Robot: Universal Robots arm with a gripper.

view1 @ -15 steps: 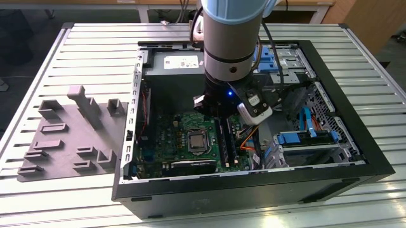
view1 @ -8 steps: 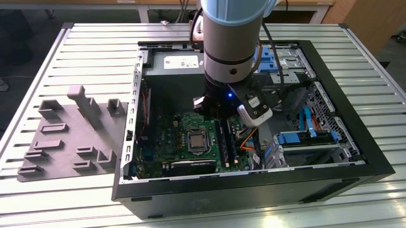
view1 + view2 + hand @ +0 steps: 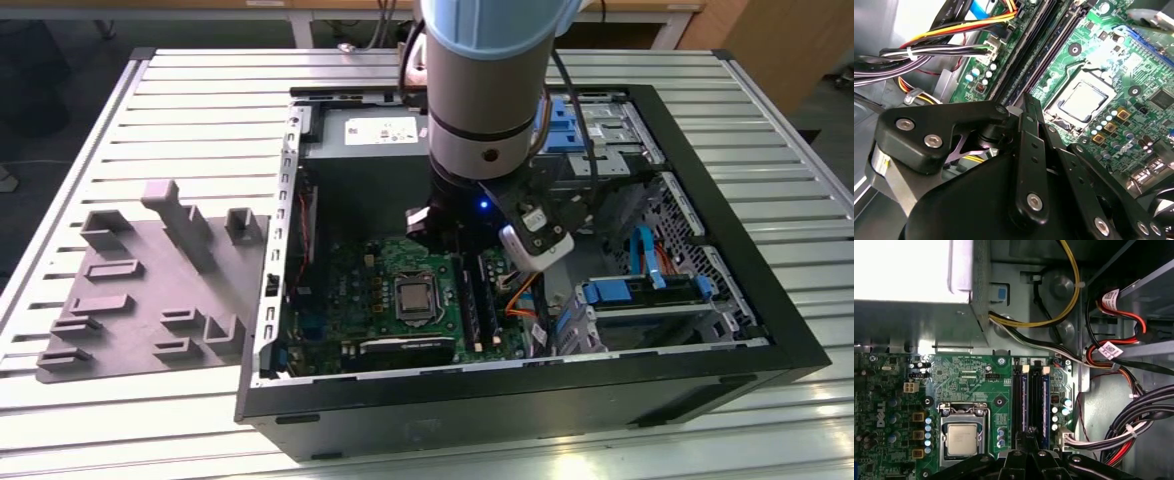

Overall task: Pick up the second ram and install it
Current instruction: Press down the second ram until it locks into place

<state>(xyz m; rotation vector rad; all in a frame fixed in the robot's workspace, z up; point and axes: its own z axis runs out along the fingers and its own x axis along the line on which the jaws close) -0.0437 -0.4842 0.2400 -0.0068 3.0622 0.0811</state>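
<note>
One computer case [image 3: 747, 330] — one processor [image 3: 962, 439], one grey fixture tray [image 3: 134, 290].

Your computer case [image 3: 747, 330] lies open on the surface [image 3: 200, 90], with the fixture plate [image 3: 147, 290] beside it on the exterior view's left. Inside, the motherboard [image 3: 354, 290] carries the processor socket [image 3: 414, 300], with the memory slots [image 3: 1033, 400] just beside it.

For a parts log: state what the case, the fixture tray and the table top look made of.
Case: seemingly painted sheet metal, matte black, with thin folded edges.
Fixture tray: likely plastic, dull uniform grey, moulded blocks.
Table top: seemingly aluminium, pale with a soft sheen and parallel ribbed slats.
</note>
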